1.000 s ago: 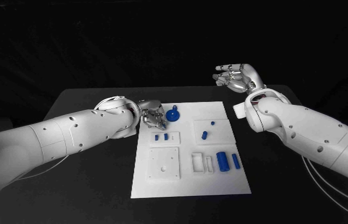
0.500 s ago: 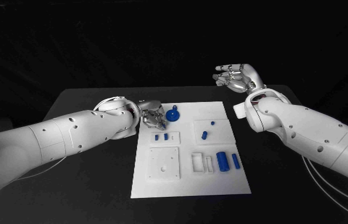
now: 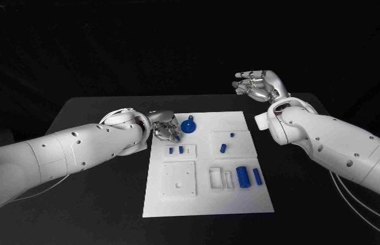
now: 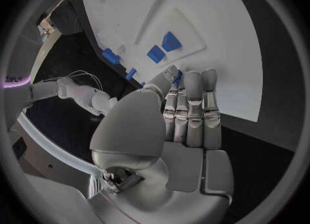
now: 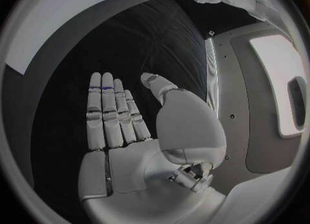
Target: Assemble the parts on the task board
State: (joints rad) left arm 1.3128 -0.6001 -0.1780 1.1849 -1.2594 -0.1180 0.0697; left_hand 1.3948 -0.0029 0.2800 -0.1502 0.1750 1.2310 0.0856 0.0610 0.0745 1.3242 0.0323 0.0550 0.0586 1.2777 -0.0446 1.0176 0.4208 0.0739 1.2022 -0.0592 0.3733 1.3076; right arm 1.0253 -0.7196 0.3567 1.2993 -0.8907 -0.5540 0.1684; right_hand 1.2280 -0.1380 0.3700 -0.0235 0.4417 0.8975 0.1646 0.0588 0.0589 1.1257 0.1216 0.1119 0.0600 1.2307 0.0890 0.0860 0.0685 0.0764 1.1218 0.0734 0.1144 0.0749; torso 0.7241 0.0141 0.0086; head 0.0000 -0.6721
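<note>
The white task board (image 3: pixel 207 201) lies in the middle of the black table. My left hand (image 3: pixel 165 128) rests at its far left corner, fingers straight and together (image 4: pixel 194 108). The thumb presses against them, and a sliver of a small blue part (image 4: pixel 177 76) shows in that pinch. Just right of the hand lies a round blue part with a handle (image 3: pixel 189 125). Two small blue parts (image 3: pixel 175 150) sit in a raised plate (image 4: pixel 184 30). My right hand (image 3: pixel 257 84) is lifted behind the table, fingers together and slightly curled, holding nothing.
More blue parts stand on the board: two small pegs (image 3: pixel 225 143) at the middle right and two larger cylinders (image 3: pixel 249 176) near a slotted white block (image 3: pixel 221 178). A white plate (image 3: pixel 179 179) with holes lies at the near left. Bare black table (image 3: pixel 95 201) surrounds the board.
My left forearm has dropped and shifted slightly, while its hand stays at the board's far left corner. The right hand has not moved.
</note>
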